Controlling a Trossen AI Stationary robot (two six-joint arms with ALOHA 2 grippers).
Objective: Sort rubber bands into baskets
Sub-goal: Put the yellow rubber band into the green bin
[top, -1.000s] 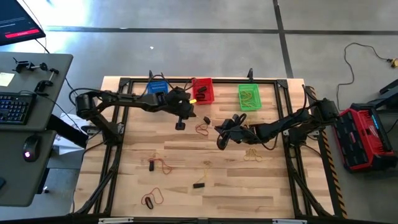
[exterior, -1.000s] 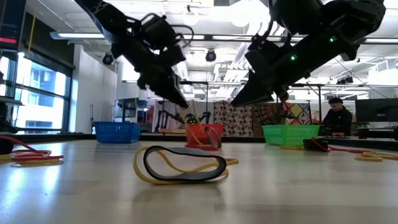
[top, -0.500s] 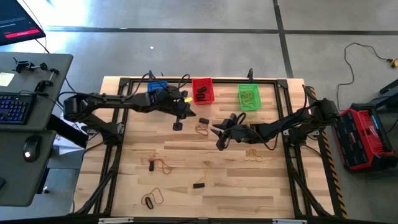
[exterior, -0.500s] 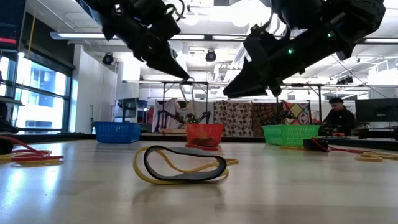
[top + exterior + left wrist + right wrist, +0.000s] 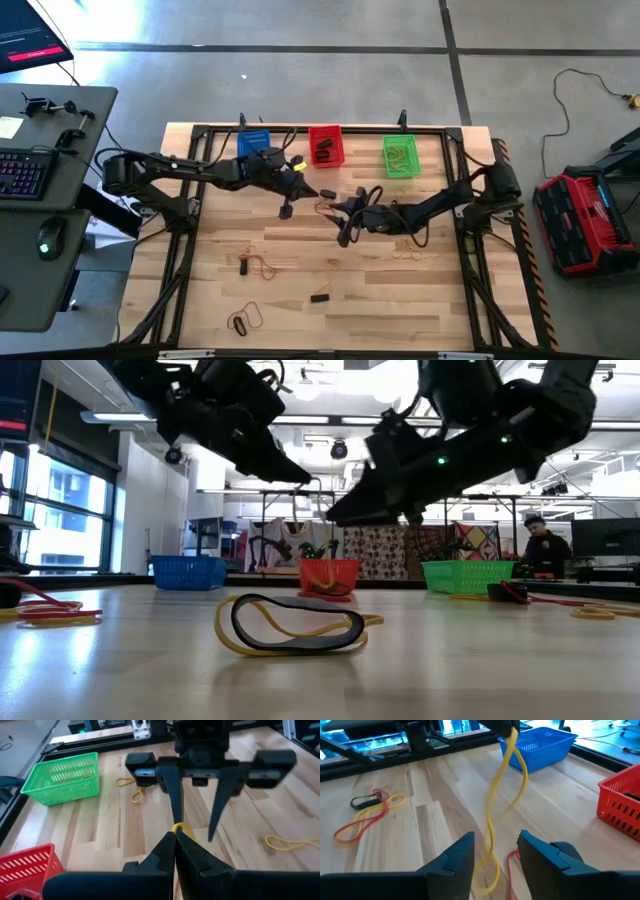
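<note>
right wrist view shows the right claw [image 5: 495,852] now spread wide, having let go. the yellow rubber band [image 5: 507,795] hangs between its fingers, pinched above by the left claw [image 5: 175,836], which has lifted higher over the table.

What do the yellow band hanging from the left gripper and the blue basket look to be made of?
Yellow band: likely rubber, matte; it hangs limp and curls from the shut left gripper. Blue basket: seemingly moulded plastic, slightly glossy; stiff open mesh walls with a solid rim.
</note>
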